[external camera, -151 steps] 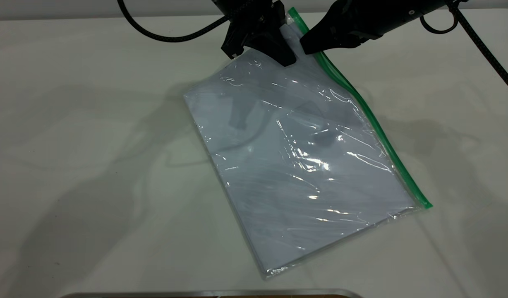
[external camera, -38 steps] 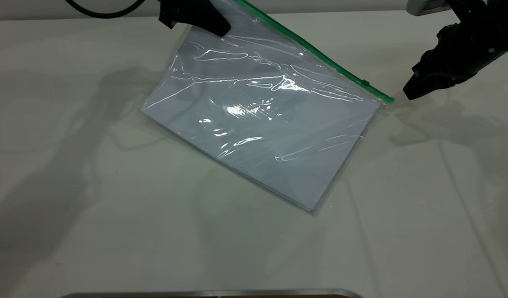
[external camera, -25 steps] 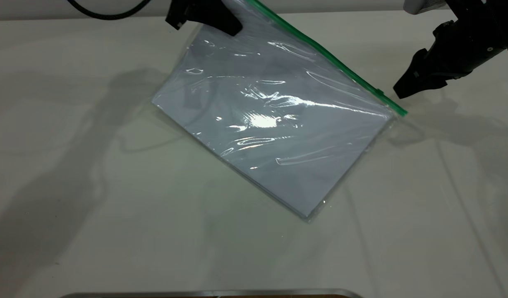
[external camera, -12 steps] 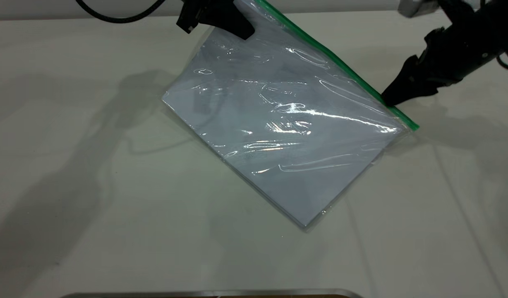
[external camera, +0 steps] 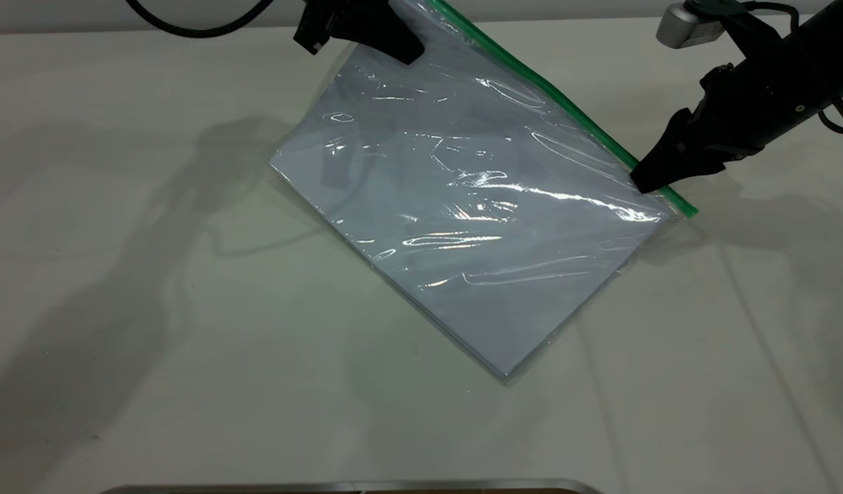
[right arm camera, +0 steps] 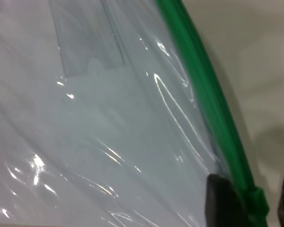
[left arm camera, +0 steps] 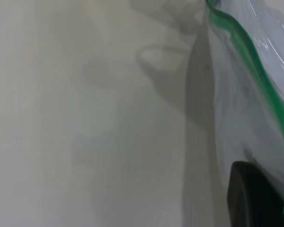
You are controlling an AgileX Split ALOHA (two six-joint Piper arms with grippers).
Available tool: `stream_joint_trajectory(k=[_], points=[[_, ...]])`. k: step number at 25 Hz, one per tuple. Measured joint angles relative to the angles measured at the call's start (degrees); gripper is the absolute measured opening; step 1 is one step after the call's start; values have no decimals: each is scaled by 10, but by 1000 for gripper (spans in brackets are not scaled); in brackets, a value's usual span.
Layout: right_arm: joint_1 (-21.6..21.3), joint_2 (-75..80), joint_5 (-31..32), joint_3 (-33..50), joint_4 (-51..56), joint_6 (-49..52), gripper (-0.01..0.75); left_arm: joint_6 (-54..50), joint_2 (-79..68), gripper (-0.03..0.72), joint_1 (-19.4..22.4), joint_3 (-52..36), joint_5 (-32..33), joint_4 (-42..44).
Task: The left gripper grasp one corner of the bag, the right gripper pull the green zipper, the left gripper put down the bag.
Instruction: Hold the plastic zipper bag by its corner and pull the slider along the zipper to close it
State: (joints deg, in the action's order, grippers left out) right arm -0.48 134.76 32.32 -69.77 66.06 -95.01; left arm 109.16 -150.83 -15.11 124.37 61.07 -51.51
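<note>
Since half a second ago the right gripper [external camera: 642,182] has barely shifted, staying at the green zipper's [external camera: 566,110] lower end; its arm has swung a little, and the bag [external camera: 463,206] has stayed put. Six seconds ago the right gripper was up by the left one at the zipper's top end.

Left gripper [external camera: 394,48] at 12 o'clock of the exterior view, clenched on the corner of the bag [external camera: 421,27], holding that end raised. One black finger [left arm camera: 255,198] shows beside the green strip [left arm camera: 255,61] in the left wrist view.

Right gripper at 3 o'clock, tip on the zipper near its lower end. In the right wrist view its fingers [right arm camera: 222,201] sit either side of the slider tab [right arm camera: 256,201]; whether they pinch it I cannot tell.

Bag tilts from 12 down toward 5 o'clock, far corner [external camera: 507,374] on the bench [external camera: 154,309]. White sheets inside, card pocket [right arm camera: 85,42] visible through the plastic.
</note>
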Motion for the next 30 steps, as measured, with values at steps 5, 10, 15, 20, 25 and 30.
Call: stream_joint_trajectory(k=[5,10,15,20,25,30], points=[[0,0,3,0,0,0,50,1,0,53,0,0,0,0],[0,0,4,0,-15,3,36,-10,0,53,0,0,-5,0],[0,0,7,0,-47,26,36,-23,-1,53,5,0,-6,-5],[0,0,6,-1,-91,61,36,-32,-1,53,14,-1,-5,-7],[1,0,3,-1,-127,97,36,-39,-1,53,18,-1,-5,-9],[1,0,1,-1,-145,110,38,-40,-1,53,18,-1,-4,-9]])
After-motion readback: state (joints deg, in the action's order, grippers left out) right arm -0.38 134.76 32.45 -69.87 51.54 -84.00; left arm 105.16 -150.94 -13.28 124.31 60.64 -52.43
